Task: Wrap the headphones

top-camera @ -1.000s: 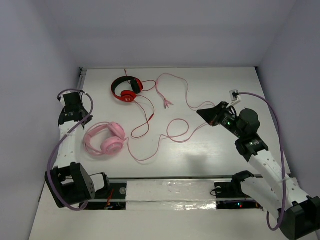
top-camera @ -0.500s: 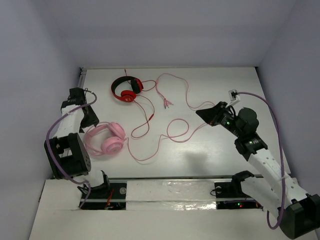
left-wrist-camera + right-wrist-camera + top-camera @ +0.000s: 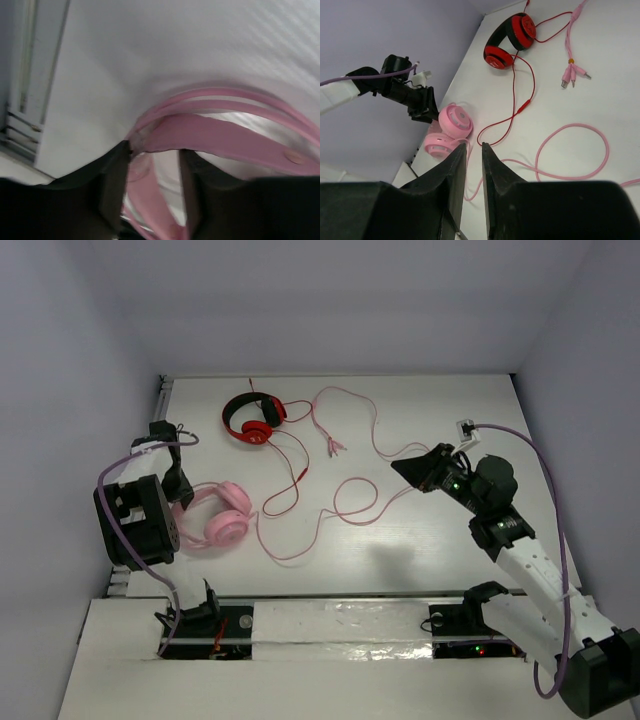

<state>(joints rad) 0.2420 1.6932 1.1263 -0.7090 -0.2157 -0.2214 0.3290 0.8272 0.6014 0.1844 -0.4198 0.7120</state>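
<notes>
Two headphone sets lie on the desk [image 3: 450, 400], one pink and one red-and-black. The task item, the pink headphones [image 3: 215, 520], rests near the left edge of the desk with its two round cups side by side and the headband arching toward the left wall. My left pincer [image 3: 180, 488] is down at that headband. In the left wrist view its two fingers [image 3: 114, 185] stand moderately apart, with the end of the pink headband [image 3: 225, 135] running across their tips and into the gap. I cannot tell whether either pad touches it. One thin pink cable [image 3: 340, 505] leaves the pink headphones, runs right across the desk in several loose loops, passes just beside my right pincer [image 3: 410, 466] and returns toward the far side. There it ends in three small plugs [image 3: 335, 446] that lie bare on the desk. The red-and-black headphones [image 3: 253, 418] sit farther back, well apart from the pink set. Their single red cable [image 3: 297, 465] trails toward the near side and crosses the pink cable. My right pincer is raised over the right half of the desk and points left. In the right wrist view its two fingers [image 3: 454, 185] leave only a narrow slit between them, with nothing held. That view also shows both headphone sets, both cables and the left pincer [image 3: 422, 107] beside the pink cups [image 3: 455, 122]. One purple lead [image 3: 555, 540] runs along each of the two arms.
</notes>
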